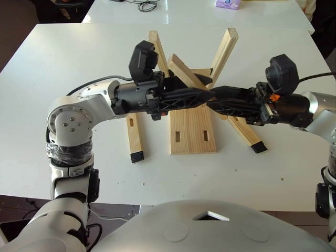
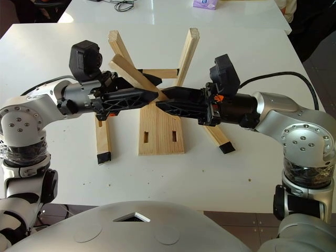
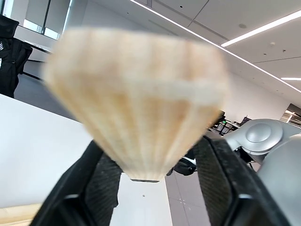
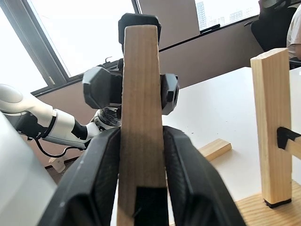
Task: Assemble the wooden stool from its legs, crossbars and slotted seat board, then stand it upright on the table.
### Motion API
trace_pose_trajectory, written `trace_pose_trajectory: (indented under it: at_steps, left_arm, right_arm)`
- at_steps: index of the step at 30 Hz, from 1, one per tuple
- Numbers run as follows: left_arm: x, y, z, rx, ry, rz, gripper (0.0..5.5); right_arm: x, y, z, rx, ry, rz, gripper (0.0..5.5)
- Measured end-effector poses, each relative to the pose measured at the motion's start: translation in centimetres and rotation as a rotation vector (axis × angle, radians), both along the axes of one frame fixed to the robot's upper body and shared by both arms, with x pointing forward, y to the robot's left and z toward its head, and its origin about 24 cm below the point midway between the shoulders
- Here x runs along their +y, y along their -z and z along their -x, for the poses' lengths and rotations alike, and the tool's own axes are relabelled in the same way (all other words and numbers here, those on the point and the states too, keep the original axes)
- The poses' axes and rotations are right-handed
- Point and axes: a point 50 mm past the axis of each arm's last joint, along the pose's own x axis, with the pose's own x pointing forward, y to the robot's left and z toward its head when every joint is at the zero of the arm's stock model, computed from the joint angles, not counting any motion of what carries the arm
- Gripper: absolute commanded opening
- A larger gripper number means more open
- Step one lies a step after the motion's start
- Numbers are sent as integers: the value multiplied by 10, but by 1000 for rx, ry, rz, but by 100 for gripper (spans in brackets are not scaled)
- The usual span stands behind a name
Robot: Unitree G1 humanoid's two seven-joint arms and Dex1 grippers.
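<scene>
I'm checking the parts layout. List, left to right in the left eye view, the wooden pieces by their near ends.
black-footed leg → slotted seat board → second black-footed leg

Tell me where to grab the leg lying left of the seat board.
Probably best taken on the bare stretch of the leg between slot and black cap, from straight above, fingers across its width. It lies flat, long sides free, clear of the seat board; its far end is under the left arm.
</scene>
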Motion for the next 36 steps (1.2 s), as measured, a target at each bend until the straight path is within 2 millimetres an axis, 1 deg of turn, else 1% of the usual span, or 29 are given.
trace_pose_trajectory:
  at_steps: [4,13,23,24,27,31,34,36]
  left_arm:
    - [0,1,0,3,-1,1,142]
    - [-1,6,1,-27,-30,-41,135]
    - [-1,8,4,-72,-24,-73,132]
    - [-1,8,4,-71,-24,-76,132]
    - [0,11,2,-60,-34,-92,131]
    - [1,11,-2,-50,-52,-96,131]
    - [3,9,-7,-57,-71,-96,131]
    - [9,6,-11,-89,-112,-118,131]
  right_arm:
    - [0,0,1,1,-17,-4,131]
    - [-2,2,1,9,-23,46,131]
    - [-3,4,2,3,-30,75,131]
    - [-2,5,2,1,-29,81,167]
    - [-2,8,1,-37,-4,119,210]
    - [-11,25,4,-32,27,235,272]
    - [-20,37,3,-37,77,330,321]
    - [-30,48,2,-16,125,380,352]
